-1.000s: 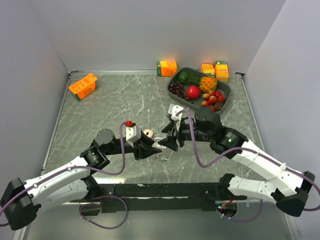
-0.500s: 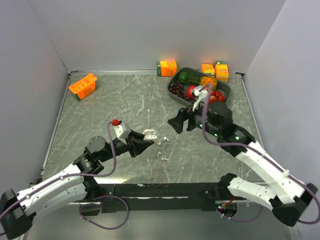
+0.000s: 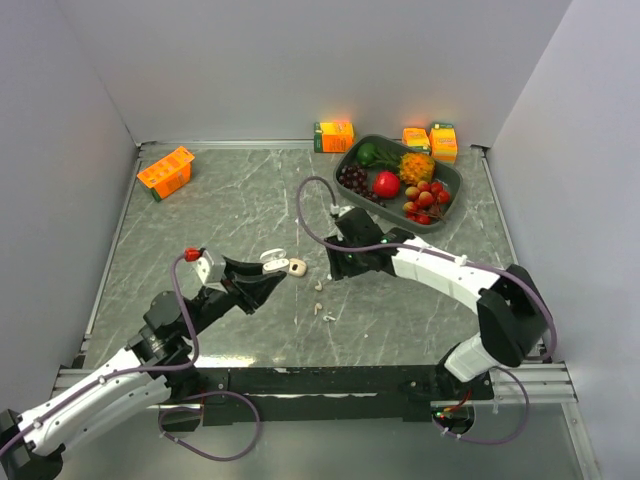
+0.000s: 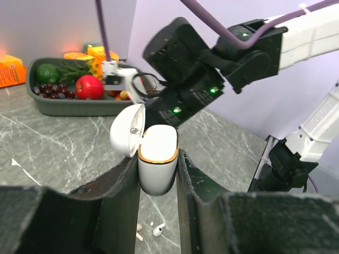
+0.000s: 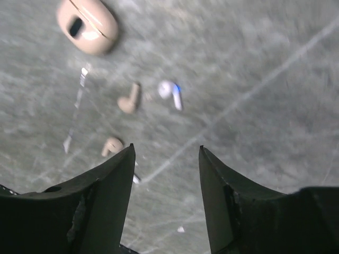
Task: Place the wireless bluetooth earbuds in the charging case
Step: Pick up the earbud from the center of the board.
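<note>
Pick-up step in hand. The left gripper [image 4: 158,165] clamps the white charging case [image 4: 157,151], lid open, above the table [image 5: 265,79]. The right gripper [image 5: 167,152] hangs part-open and empty over loose earbuds [image 5: 128,100] near a beige case [image 5: 87,24]. Next move, in my judgement: descend and pinch the white earbud [image 5: 170,93] cleanly.

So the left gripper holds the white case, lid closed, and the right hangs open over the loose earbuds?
No, the white case has its lid open, seen in the left wrist view. The left gripper holds it; the right gripper hangs open over the loose earbuds.
</note>
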